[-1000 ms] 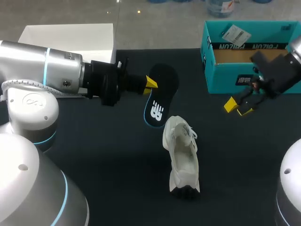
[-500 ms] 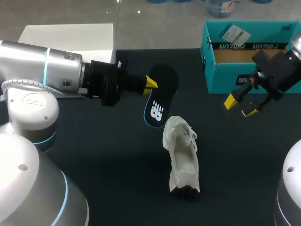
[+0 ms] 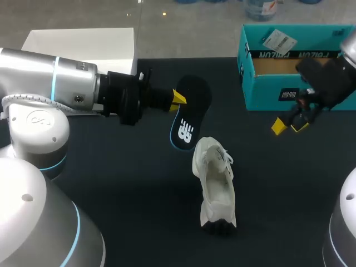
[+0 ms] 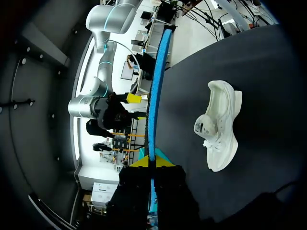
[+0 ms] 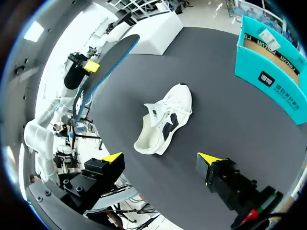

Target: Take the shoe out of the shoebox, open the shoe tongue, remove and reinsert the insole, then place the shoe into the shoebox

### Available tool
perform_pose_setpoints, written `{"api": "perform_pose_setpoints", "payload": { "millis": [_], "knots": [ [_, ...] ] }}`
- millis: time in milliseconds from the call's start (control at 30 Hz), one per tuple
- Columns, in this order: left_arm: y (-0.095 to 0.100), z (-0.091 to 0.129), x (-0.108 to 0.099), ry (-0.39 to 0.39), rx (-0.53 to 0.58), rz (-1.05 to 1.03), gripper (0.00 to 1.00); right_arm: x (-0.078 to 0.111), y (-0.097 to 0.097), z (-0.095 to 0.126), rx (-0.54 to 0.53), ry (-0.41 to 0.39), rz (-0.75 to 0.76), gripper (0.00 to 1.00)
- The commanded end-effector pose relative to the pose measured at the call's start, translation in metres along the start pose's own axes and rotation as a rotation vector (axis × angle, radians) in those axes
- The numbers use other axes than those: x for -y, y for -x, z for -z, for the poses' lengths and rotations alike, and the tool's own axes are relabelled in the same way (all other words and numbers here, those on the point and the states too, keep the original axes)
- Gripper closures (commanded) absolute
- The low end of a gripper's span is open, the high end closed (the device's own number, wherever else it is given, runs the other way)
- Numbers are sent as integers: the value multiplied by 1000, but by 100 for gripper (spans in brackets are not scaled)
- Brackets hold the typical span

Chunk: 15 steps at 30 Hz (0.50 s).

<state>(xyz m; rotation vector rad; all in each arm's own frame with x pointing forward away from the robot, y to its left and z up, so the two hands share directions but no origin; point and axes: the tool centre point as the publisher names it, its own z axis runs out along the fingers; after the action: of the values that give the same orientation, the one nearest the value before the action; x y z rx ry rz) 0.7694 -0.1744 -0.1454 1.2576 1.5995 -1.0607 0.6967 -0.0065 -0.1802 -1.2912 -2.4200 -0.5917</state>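
Quick status from my end: we're at the insole step. My left fingers (image 3: 179, 98) are pinched shut on the edge of the insole (image 3: 189, 114), holding it up in the air, broad side up, just past the shoe (image 3: 216, 183). The shoe is out of the shoebox (image 3: 264, 92) and sits mid-tabletop (image 3: 111, 183), opening facing up as far as I can tell, well apart from the box at the far right. My right fingers (image 3: 277, 125) are spread wide with nothing in them, hovering just in front of the box.

So the removal looks done and reinserting is what's left before boxing it. My guess is the next move needs the insole tipped so one end points down into the opening. The right arm should probably come over and steady the shoe, because it's light and will likely skid or roll if I just push.
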Motion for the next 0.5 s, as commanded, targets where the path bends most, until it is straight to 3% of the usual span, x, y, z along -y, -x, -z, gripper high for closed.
{"api": "perform_pose_setpoints", "payload": {
  "millis": [33, 500],
  "knots": [
    [0, 0, 0, 1, -1, -1, 100, 13, -2, 0, 60, 35, 125, 0],
    [0, 0, 0, 1, -1, -1, 100, 41, 13, -3, 111, 70, 291, 0]
  ]
}}
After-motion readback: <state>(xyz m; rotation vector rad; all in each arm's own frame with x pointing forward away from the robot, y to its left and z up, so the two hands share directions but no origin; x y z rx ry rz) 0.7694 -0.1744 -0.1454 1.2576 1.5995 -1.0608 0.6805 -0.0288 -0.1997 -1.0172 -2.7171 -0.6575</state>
